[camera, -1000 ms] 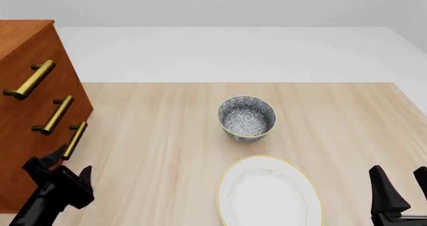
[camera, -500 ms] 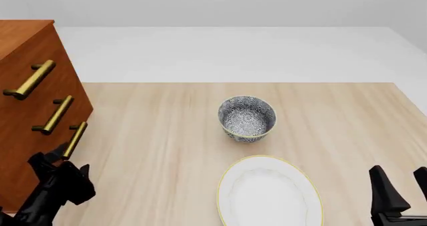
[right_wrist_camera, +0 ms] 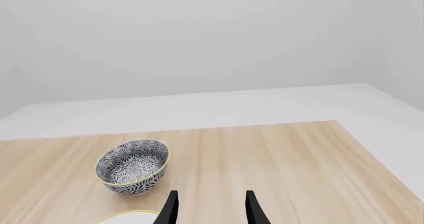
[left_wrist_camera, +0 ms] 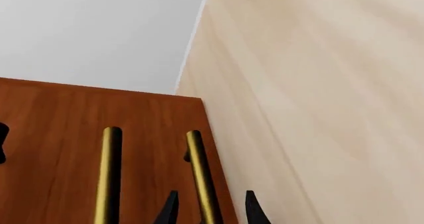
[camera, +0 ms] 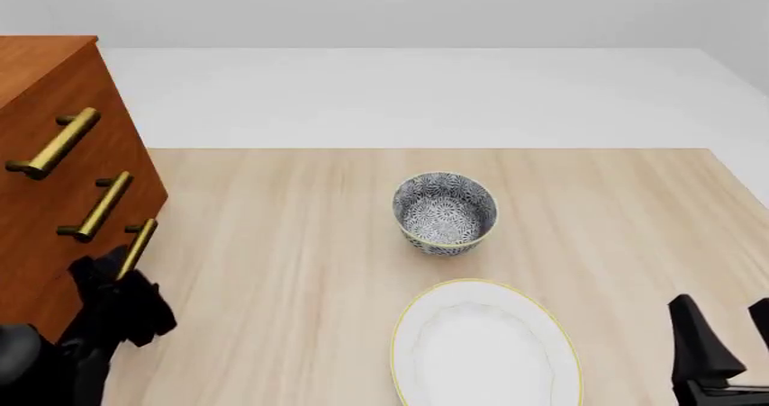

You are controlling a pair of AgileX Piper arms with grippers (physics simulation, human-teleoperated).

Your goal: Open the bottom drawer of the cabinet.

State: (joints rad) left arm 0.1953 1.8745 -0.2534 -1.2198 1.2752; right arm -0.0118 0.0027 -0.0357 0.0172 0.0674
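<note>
The reddish-brown cabinet (camera: 49, 91) stands at the table's left edge with three brass bar handles down its front. The bottom drawer (camera: 54, 284) looks shut, its front level with the rest. Its handle (camera: 136, 247) is the lowest one, nearest the tabletop. My left gripper (camera: 117, 277) is open right at that handle's near end. In the left wrist view the handle (left_wrist_camera: 200, 174) runs between my left gripper's (left_wrist_camera: 210, 211) two spread fingers, with gaps on both sides. My right gripper (camera: 727, 336) rests open and holds nothing at the near right corner, also seen as (right_wrist_camera: 210, 209).
A blue-patterned bowl (camera: 445, 210) sits mid-table, and a white gold-rimmed plate (camera: 484, 347) lies nearer me. The bowl (right_wrist_camera: 132, 167) also shows in the right wrist view. The middle drawer's handle (left_wrist_camera: 109, 179) runs parallel beside the bottom one.
My left gripper has moved forward and up along the cabinet front, reaching the bottom handle's near end. The right arm has stayed still.
</note>
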